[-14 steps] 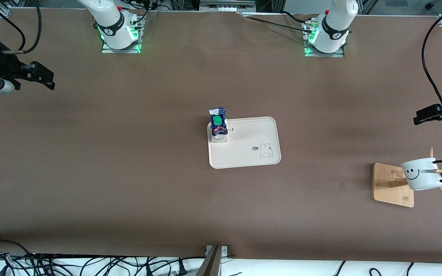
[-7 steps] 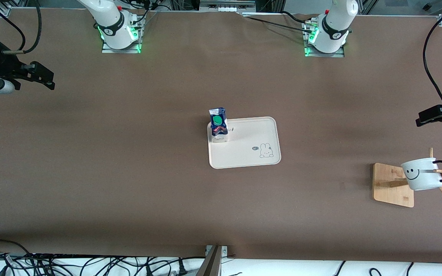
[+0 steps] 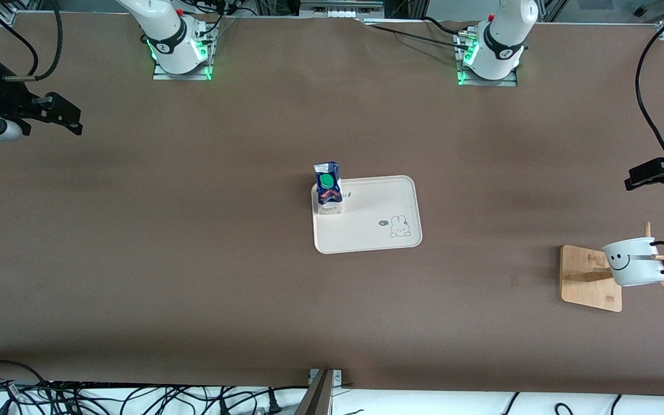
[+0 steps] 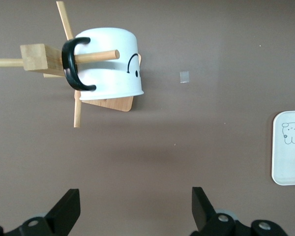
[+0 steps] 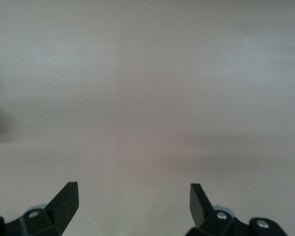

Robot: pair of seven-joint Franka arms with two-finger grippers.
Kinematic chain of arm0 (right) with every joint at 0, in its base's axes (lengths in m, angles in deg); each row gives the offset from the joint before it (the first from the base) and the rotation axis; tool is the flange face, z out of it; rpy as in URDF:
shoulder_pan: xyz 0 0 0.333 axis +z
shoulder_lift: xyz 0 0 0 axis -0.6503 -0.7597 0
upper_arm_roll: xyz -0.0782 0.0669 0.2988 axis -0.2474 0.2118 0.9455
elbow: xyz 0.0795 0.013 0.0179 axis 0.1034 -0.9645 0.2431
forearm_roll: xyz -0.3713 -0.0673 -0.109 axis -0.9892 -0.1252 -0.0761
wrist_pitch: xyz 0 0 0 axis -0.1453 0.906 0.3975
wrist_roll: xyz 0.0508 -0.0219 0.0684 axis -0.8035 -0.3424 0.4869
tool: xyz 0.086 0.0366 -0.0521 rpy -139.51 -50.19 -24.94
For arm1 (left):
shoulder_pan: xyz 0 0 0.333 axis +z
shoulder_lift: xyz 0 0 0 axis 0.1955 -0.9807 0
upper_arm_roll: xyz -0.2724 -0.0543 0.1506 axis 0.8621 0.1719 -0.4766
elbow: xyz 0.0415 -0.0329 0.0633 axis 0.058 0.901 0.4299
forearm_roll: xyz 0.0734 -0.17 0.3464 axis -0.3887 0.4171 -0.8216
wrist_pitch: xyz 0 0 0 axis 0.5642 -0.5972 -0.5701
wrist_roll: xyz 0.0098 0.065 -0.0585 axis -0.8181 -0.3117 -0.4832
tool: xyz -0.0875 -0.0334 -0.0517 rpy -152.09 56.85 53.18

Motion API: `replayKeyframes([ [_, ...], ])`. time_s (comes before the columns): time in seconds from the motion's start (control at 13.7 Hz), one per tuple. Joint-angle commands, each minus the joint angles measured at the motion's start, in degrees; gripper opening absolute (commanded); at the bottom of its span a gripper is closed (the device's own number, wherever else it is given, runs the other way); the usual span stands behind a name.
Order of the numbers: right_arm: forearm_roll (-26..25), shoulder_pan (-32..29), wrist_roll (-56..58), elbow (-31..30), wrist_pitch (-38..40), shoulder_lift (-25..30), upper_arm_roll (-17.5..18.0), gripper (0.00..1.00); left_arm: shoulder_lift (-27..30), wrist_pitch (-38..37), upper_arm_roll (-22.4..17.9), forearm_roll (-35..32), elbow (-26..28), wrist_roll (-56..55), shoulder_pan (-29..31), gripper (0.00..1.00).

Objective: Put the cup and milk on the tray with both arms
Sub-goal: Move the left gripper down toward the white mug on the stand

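Observation:
The cream tray (image 3: pixel 378 236) with a bunny drawing lies mid-table. The dark blue milk carton (image 3: pixel 328 190) with a green cap stands upright on the tray's corner toward the right arm's end. The white smiley cup (image 3: pixel 632 262) hangs by its black handle on a peg of the wooden rack (image 3: pixel 588 279) at the left arm's end; it shows in the left wrist view (image 4: pixel 108 66) too. My left gripper (image 3: pixel 634 180) is open and empty in the air over bare table beside the rack. My right gripper (image 3: pixel 72 121) is open and empty over the table at the right arm's end.
The rack's wooden pegs (image 4: pixel 73 105) stick out around the cup. A corner of the tray (image 4: pixel 287 147) shows in the left wrist view. Cables (image 3: pixel 107 397) lie along the table's edge nearest the front camera.
My left gripper has shifted slightly toward the table's end and a little lower in the front view. The right arm, cup, milk and tray have not moved.

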Motion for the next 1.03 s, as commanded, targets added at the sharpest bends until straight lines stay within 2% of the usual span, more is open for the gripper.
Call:
replayKeyframes([
  [0.0, -0.49, -0.37, -0.05, 1.16, 0.23, -0.49, 0.32, 1.00, -0.88, 5.55, 0.32, 1.26, 0.76, 0.16, 0.92, 1.00],
  [0.15, -0.49, -0.37, -0.05, 1.16, 0.23, -0.49, 0.32, 1.00, -0.62, 14.14, 0.32, 1.43, 4.10, -0.19, 1.36, 1.00],
  [0.29, -0.49, -0.37, -0.05, 1.16, 0.23, -0.49, 0.32, 1.00, -0.44, 19.44, 0.32, 2.04, 6.83, -2.11, 1.80, 1.00],
  [0.44, -0.49, -0.37, -0.05, 1.16, 0.23, -0.49, 0.32, 1.00, -0.09, 19.99, 0.32, 5.46, 8.59, -8.16, 3.11, 1.00],
  [0.66, -0.49, -0.37, -0.05, 1.16, 0.23, -0.49, 0.32, 1.00, -0.09, 21.82, 0.32, 12.83, 11.05, -10.83, 6.18, 1.00],
  [0.95, -0.49, -0.37, -0.05, 1.16, 0.23, -0.49, 0.32, 1.00, 4.38, 33.76, 0.32, 18.56, 22.54, -12.22, 7.69, 1.00],
])
